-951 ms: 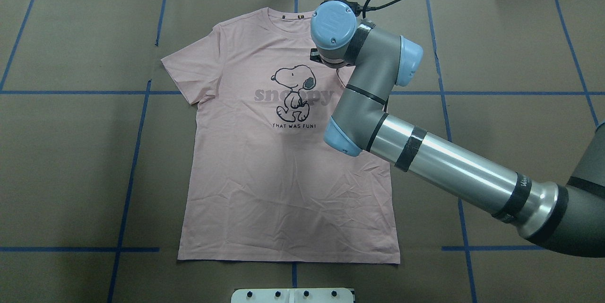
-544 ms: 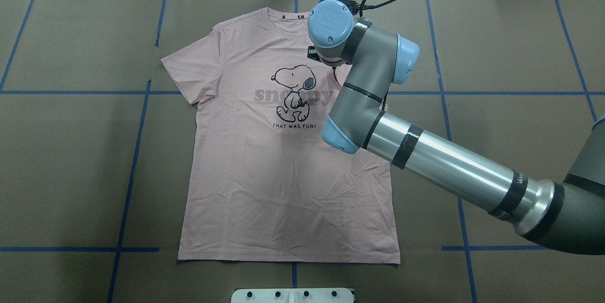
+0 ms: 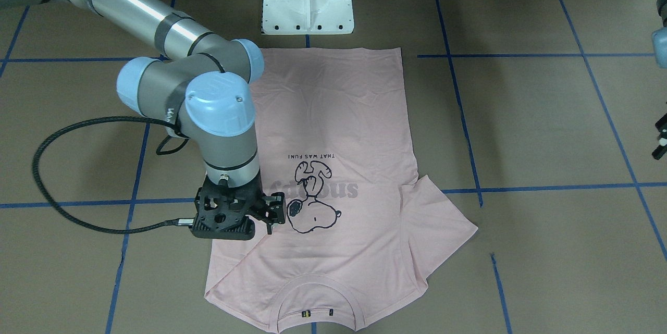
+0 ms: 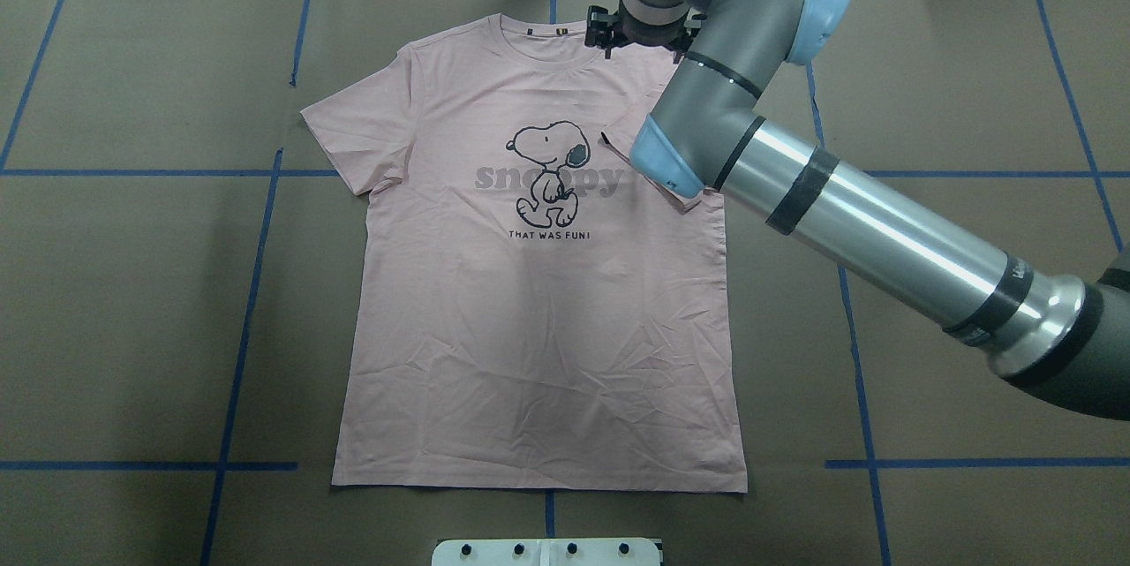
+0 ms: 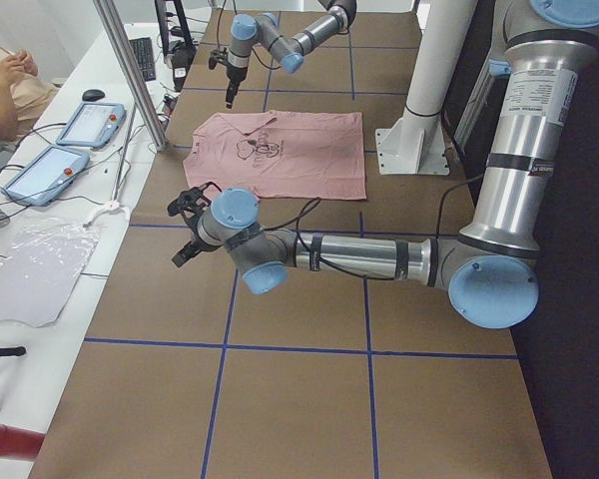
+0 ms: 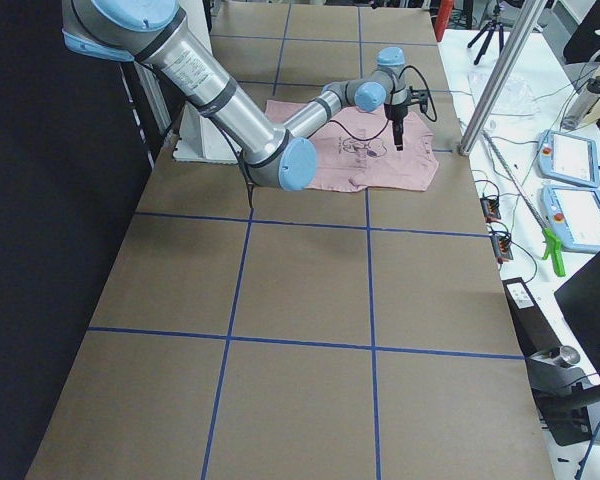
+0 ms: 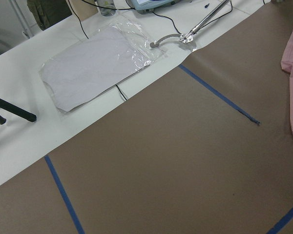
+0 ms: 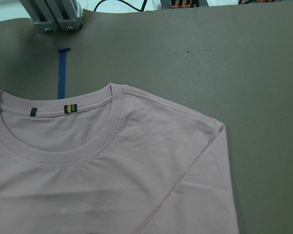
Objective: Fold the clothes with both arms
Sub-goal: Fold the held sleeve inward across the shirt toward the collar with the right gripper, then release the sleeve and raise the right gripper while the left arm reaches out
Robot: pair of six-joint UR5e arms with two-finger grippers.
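The pale pink T-shirt (image 4: 530, 328) lies flat and print-up on the brown table, collar toward the far edge. Its right sleeve (image 4: 621, 142) is folded in over the chest. The other sleeve (image 4: 357, 133) is spread out. My right gripper (image 4: 642, 38) hangs above the shoulder beside the collar (image 8: 63, 146), open, with nothing between its fingers. From the front it (image 3: 245, 217) sits just beside the dog print (image 3: 312, 209). The left gripper (image 5: 185, 228) hovers over bare table well off the shirt's left side. It is empty, but whether it is open or closed is unclear.
The white pedestal base (image 3: 307, 0) stands at the shirt's hem side. Blue tape lines (image 4: 238, 310) grid the brown cover. Beyond the far edge are an aluminium post (image 5: 130, 70), tablets (image 5: 85, 125), a plastic bag (image 7: 97, 68) and a seated person (image 5: 5, 85).
The right gripper has left the chest beside the print, rising and moving toward the collar. The folded-in right sleeve now lies uncovered on the shirt.
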